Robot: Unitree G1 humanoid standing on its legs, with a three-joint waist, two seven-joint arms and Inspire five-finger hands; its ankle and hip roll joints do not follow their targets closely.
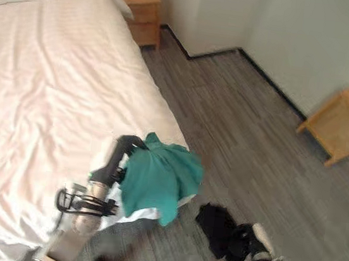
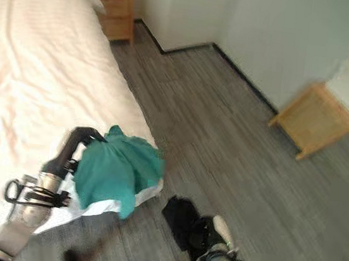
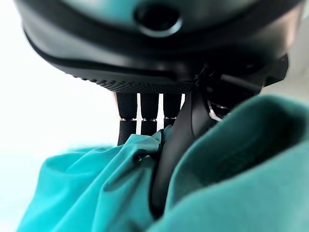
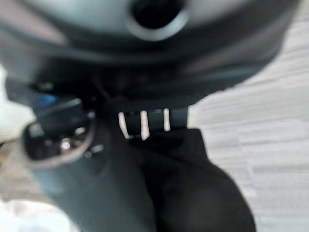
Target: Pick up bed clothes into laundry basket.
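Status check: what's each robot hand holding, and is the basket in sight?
Left robot hand shut on teal garment, at bed edge. Right robot hand shut on black garment, low over floor. Basket in sight, at the right.

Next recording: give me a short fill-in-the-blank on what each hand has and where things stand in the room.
1. The left hand holds a garment whose colour is ____.
2. The right hand grips a ____ piece of clothing over the floor.
3. The teal garment hangs at the edge of the white ____.
4. The wooden nightstand stands beside the bed against the ____.

Missing words: teal; black; bed; wall
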